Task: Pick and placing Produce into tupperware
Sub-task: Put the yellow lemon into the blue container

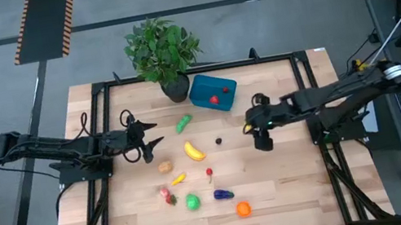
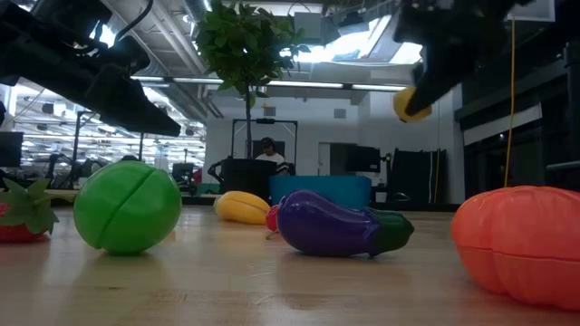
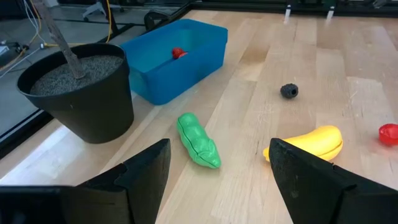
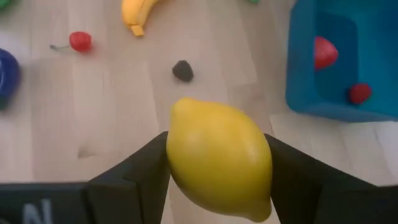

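The right gripper (image 4: 217, 180) clamps a yellow lemon (image 4: 219, 158) between its fingers, held above bare wood near the table's right side, with the teal tub (image 1: 213, 92) close by toward the back edge. Two red pieces (image 4: 325, 52) lie in the tub. The left gripper (image 3: 217, 180) hovers with fingers spread and nothing between them, at the left side, near a green pod (image 3: 198, 140) and a banana (image 3: 308, 144). A small dark berry (image 1: 219, 140) sits in the open strip between the arms. The other produce is scattered across the table's front half: an orange piece (image 1: 243, 209), an eggplant (image 1: 222, 195), a green ball (image 1: 192, 202). A potted plant (image 1: 162, 50) stands at the back edge beside the tub. The table (image 1: 296, 186) is pale wood; beyond it lies a workshop with ceiling lights.
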You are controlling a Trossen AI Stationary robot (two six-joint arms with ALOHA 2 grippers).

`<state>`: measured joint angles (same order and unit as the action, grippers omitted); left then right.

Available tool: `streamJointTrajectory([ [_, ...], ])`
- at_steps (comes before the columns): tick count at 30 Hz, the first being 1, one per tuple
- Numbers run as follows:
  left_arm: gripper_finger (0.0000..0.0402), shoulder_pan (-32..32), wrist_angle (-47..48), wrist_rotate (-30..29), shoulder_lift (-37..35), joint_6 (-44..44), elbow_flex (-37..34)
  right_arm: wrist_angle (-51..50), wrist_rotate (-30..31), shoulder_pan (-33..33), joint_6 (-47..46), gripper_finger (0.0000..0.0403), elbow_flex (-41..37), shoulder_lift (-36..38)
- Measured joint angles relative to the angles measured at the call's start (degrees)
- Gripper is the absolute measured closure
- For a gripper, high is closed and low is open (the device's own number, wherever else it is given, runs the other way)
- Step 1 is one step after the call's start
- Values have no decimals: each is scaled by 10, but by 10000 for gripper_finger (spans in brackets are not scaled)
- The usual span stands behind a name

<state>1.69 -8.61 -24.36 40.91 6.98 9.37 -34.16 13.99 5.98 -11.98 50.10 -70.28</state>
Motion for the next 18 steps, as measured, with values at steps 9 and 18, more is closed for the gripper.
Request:
streamJointTrajectory([
  [9,137,0,-23,0,0,0,0,183,-5,-15,26,183,-170,152],
  [18,137,0,-47,0,0,2,0,325,-26,-27,78,183,-286,249],
])
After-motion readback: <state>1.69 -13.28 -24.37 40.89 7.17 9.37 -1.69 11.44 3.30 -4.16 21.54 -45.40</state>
